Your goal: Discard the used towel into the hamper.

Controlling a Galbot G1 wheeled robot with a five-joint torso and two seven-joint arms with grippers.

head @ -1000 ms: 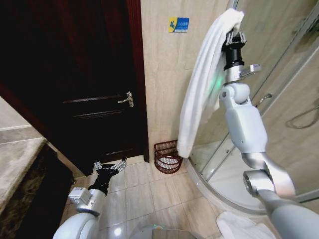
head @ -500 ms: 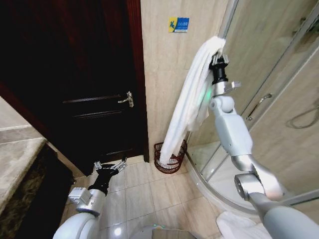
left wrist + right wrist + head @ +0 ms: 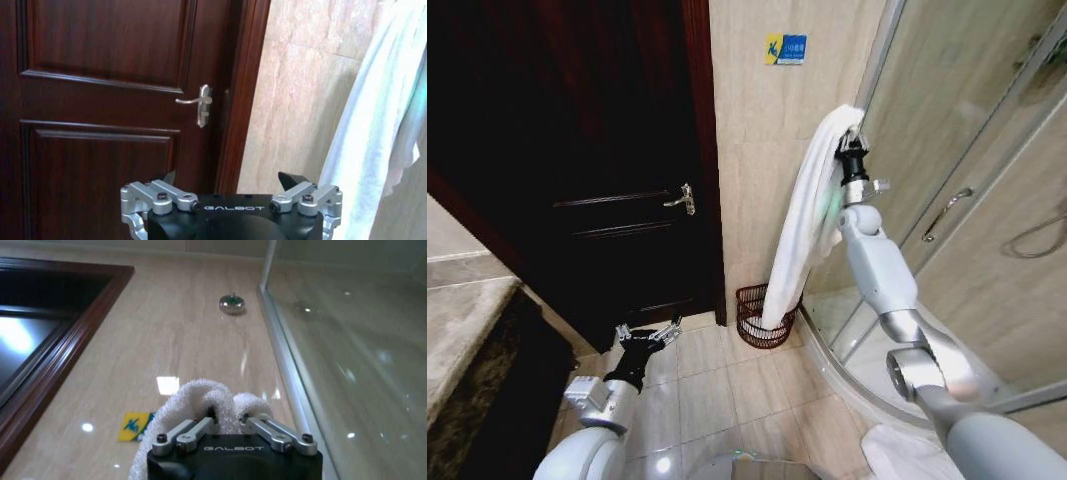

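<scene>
Right end effector (image 3: 852, 140), towel (image 3: 802, 235) now lower

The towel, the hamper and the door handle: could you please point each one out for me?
towel (image 3: 802, 225), head view, middle of the hanging white cloth.
hamper (image 3: 749, 318), head view, left side of its reddish-brown wall.
door handle (image 3: 200, 101), left wrist view, silver lever near the backplate.

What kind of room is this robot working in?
Most likely a hotel-style bathroom: a curved glass shower enclosure, tiled floor and walls, a white towel held up by the right pincer, a small wire hamper.
</scene>
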